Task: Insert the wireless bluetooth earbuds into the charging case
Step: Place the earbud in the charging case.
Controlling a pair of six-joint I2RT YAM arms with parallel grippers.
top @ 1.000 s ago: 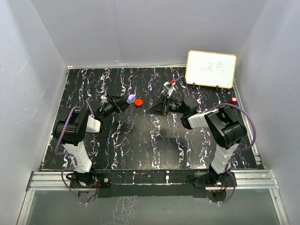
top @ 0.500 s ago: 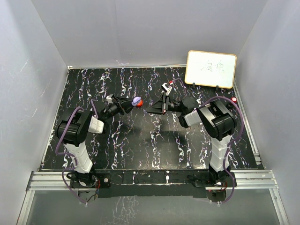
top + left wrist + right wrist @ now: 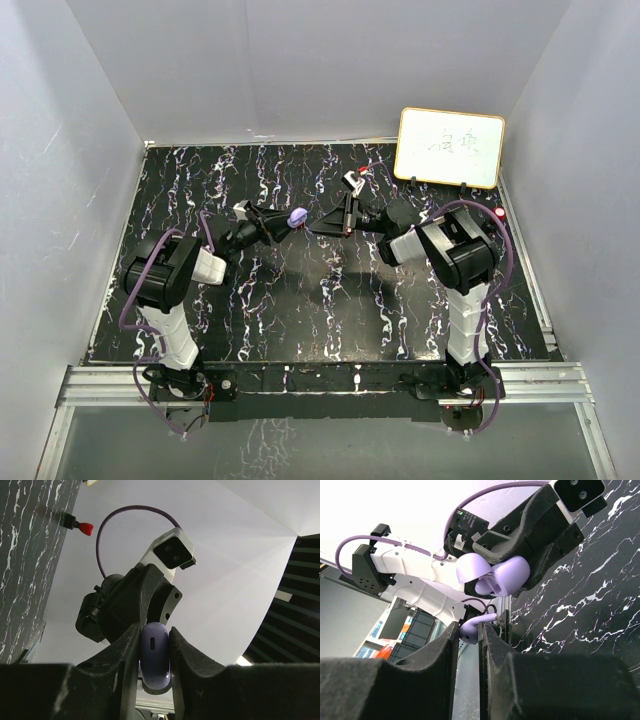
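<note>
Firmly, the left gripper (image 3: pixel 154 634) clamps the open-lidded purple charging case (image 3: pixel 155 661); near that case, the right gripper (image 3: pixel 469 623) pinches a purple earbud (image 3: pixel 469 631).

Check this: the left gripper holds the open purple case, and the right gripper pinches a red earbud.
One thing is wrong: the earbud in the right gripper is purple, not red, as the right wrist view shows. The rest stands: the left gripper holds the open purple case.
</note>
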